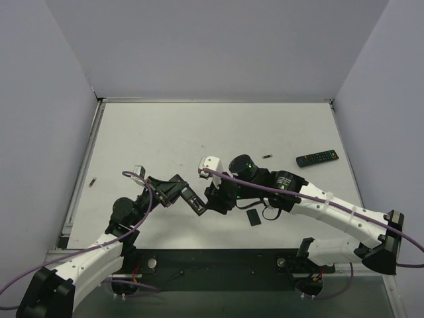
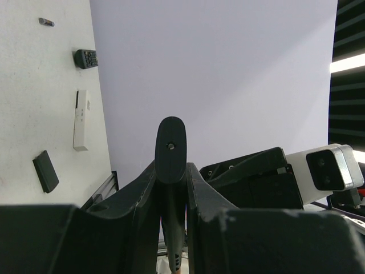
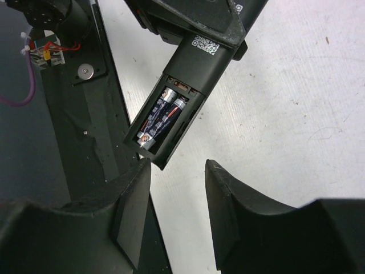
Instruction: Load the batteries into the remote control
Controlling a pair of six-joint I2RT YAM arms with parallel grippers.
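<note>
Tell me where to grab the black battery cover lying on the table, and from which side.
Pinch the battery cover across its two long edges, near the middle, coming straight down from above. It lies flat and thin on the table, so no side face offers purchase; its narrow width likely fits the open right gripper, the nearer one.

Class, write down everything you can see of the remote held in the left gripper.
The remote is a slim black bar, matt plastic by its look, clamped at one end in the left gripper and held tilted off the table. Its back cover is off: the open bay shows two batteries lying side by side. A white code label sits on the back beyond the bay. The open right gripper hovers near its free end without touching it.
</note>
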